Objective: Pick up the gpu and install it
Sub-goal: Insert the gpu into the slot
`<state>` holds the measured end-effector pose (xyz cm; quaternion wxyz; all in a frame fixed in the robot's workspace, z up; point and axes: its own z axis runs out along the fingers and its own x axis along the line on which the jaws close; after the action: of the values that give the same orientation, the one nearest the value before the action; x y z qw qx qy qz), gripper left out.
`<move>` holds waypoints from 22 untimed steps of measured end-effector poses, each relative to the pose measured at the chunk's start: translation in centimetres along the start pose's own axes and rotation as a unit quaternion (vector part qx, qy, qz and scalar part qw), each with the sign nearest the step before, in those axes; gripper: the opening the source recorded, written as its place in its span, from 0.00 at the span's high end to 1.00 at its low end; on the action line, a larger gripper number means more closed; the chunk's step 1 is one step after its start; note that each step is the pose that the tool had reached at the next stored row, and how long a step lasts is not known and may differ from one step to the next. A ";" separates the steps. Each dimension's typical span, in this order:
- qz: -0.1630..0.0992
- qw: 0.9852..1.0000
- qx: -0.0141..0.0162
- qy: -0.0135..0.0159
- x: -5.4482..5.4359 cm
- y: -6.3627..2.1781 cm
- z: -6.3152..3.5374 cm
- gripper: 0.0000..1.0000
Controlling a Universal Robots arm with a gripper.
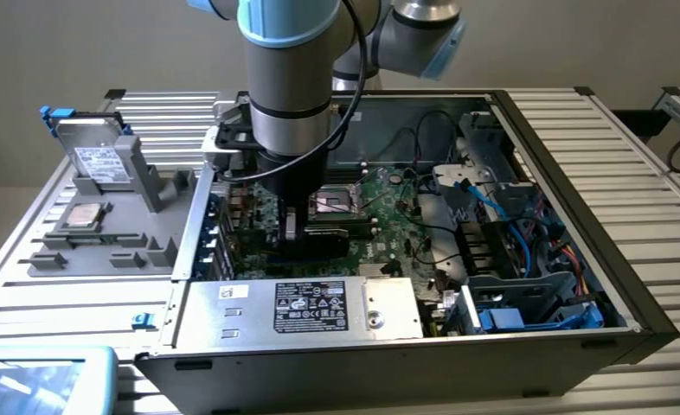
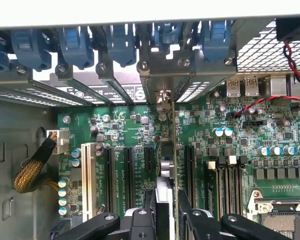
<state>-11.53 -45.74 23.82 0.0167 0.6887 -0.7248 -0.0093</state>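
Two black fingers [image 2: 190, 212] of the gripper [image 2: 165, 210] clench the gpu [image 2: 166, 150] edge-on, upright over the motherboard [image 2: 270, 150] among its slots. Beyond, the card's metal bracket meets the blue latches [image 2: 120, 42] on the case wall.

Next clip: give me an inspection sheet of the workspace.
Surface: slatted metal table, open computer case on it.
Job's things: gpu edge-on, upright over the motherboard slots, held.
Clutter: hard drive and grey fixture tray at exterior view's left.
Gripper: gripper closed on the gpu.
Cables: blue cables, braided cable.
Surroundings: grey wall.
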 end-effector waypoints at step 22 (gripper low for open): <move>0.000 1.000 0.004 0.000 0.0 0.03 -0.79 0.64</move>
<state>-11.53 -45.74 24.62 0.0139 0.6887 -0.7249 -0.0067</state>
